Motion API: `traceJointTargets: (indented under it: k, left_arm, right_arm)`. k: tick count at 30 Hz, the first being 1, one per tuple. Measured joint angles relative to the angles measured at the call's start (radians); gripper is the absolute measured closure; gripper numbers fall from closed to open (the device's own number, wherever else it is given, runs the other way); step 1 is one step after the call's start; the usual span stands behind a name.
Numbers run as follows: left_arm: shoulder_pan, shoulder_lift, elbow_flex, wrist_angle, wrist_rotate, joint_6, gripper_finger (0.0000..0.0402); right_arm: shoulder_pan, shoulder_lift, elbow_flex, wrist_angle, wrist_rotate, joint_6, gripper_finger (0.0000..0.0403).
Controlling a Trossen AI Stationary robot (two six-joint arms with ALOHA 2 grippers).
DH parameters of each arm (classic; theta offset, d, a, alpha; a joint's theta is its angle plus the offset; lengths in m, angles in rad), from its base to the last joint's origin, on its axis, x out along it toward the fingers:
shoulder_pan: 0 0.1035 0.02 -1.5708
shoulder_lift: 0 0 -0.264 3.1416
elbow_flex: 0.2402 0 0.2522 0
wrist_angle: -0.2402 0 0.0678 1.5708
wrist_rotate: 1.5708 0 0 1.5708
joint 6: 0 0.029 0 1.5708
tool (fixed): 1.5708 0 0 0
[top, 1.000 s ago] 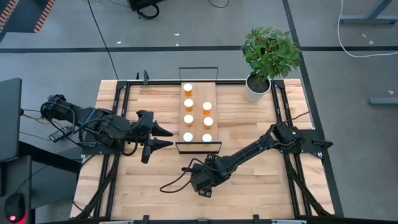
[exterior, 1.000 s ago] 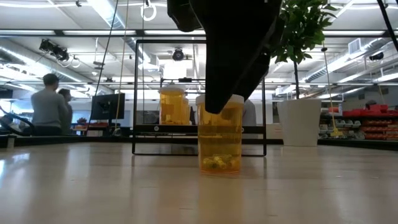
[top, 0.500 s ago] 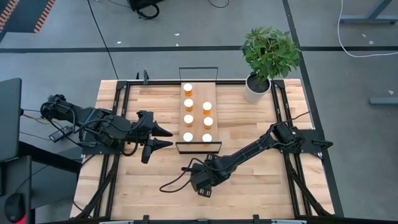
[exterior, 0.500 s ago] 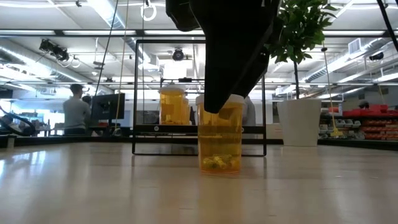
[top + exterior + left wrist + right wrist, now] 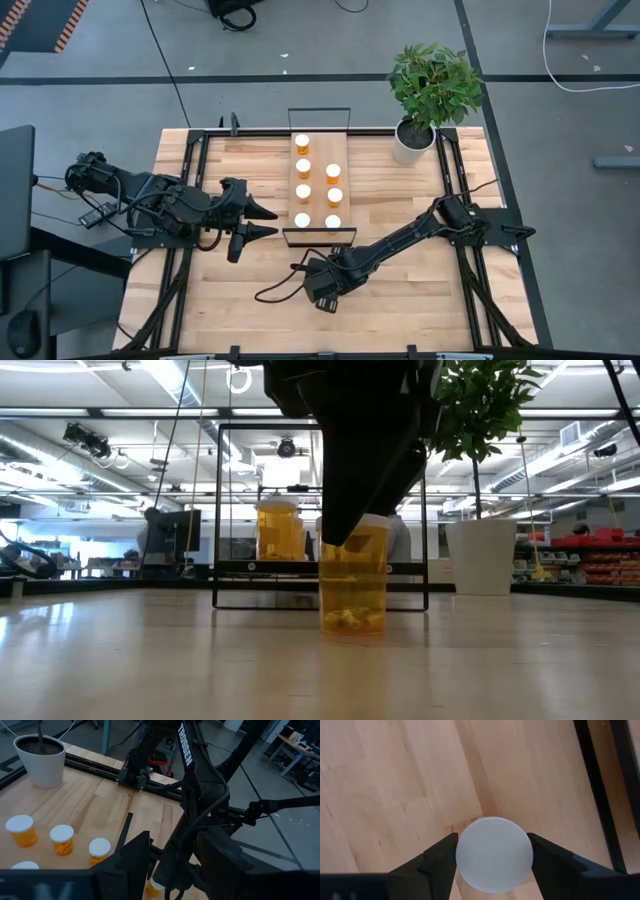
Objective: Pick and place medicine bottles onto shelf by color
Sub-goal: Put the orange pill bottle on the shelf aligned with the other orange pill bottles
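High view: we log 7 medicine bottles (image 5: 302, 167) on the shelf (image 5: 320, 210); left gripper (image 5: 262, 221) waits beside it, fingers spread apart; right gripper (image 5: 318, 268) low over the table in front of the shelf.
Low view: we note 1 amber bottle (image 5: 352, 588) standing on the tabletop (image 5: 150, 660).
Right wrist view: fingers clamp its white cap (image 5: 493, 854)

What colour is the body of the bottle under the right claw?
Amber-orange, with a white cap; the bottle shows best in the low view, under the right claw.
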Motion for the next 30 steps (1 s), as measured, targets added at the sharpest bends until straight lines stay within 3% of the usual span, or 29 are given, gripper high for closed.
traceJointTargets:
  k: [8, 15, 21, 30]
  left_arm:
    - [0.000, 0.000, 0.000, -0.006, 0.000, -0.001, 0.0230]
    - [0.000, 0.000, 0.000, -0.013, 0.000, -0.001, 0.0229]
    - [0.000, 0.000, 0.000, -0.014, 0.000, -0.001, 0.0230]
    - [0.000, 0.000, 0.000, -0.014, 0.000, -0.001, 0.0231]
  right_arm:
    - [0.000, 0.000, 0.000, 0.000, -0.021, 0.000, 0.0171]
    - [0.000, 0.000, 0.037, -0.062, -0.102, 0.030, 0.0172]
    - [0.000, 0.000, 0.141, -0.161, -0.151, 0.038, 0.0171]
    - [-0.007, -0.002, 0.392, -0.353, -0.142, 0.038, 0.0171]
